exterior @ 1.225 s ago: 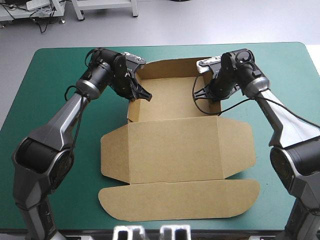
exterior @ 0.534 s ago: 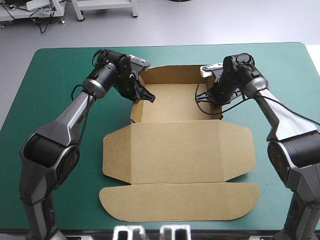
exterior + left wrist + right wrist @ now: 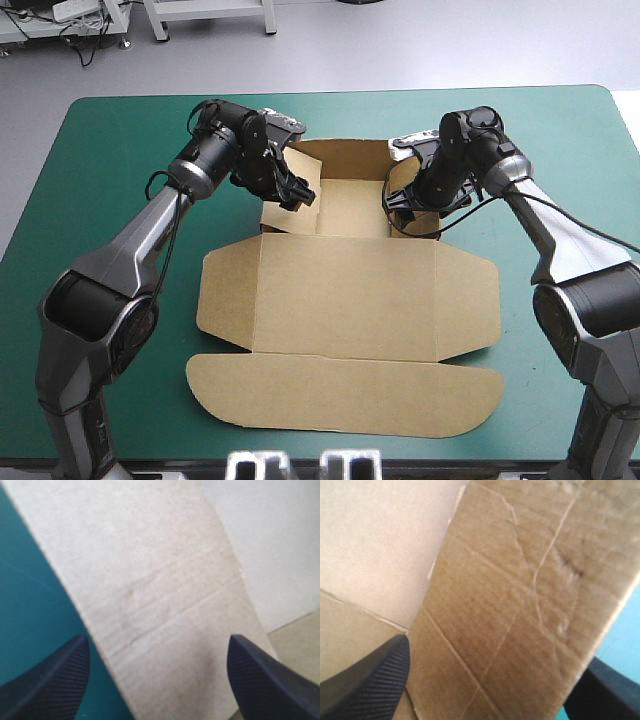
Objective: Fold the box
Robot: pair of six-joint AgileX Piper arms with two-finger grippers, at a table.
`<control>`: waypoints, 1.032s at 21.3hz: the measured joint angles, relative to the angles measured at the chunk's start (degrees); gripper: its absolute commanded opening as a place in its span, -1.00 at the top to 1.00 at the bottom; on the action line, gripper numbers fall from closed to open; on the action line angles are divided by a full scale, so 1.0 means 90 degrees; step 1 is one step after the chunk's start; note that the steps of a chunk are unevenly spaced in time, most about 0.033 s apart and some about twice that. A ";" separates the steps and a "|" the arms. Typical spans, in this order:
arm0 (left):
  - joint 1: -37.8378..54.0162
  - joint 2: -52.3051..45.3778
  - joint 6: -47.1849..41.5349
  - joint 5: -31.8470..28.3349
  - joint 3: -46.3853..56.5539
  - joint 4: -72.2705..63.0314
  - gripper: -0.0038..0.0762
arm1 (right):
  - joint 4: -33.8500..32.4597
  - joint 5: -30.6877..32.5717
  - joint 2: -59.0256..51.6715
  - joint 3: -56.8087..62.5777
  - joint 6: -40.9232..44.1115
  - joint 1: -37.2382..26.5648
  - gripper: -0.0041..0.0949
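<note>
Straddled the box (image 3: 345, 290) from both sides, pretty evenly: left tool (image 3: 298, 193) jaws wide around its left wall, right tool (image 3: 398, 208) same around the right, lid flat nearside.

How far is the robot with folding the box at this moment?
Done: the box has its far wall raised. In hand: the left gripper and right gripper, fingers open, straddle the two side walls. To do: the lid and its rounded flap lie flat on the table.
</note>
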 measured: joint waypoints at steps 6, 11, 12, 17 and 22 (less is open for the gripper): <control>-0.0006 -0.0531 -0.0008 0.0006 -0.0004 0.0367 -0.46 | -0.0161 0.0000 -0.0439 -0.0251 0.0000 0.0000 -0.60; -0.0006 -0.1274 0.0118 0.0018 -0.0004 0.0667 0.06 | -0.0279 0.0040 -0.1216 -0.0326 0.0000 0.0000 -0.60; -0.0006 -0.1482 0.0172 0.0022 -0.0004 0.0704 0.44 | -0.0301 0.0047 -0.1355 -0.0326 0.0000 0.0000 -0.60; -0.0006 -0.3635 0.0869 0.0046 0.0091 0.0840 0.90 | -0.0671 0.0113 -0.1898 -0.0366 0.0000 0.0000 -0.60; -0.0006 -0.5394 0.0984 0.0053 0.1394 0.0947 0.90 | -0.0714 0.0125 -0.1437 -0.0366 0.0033 0.0000 -0.60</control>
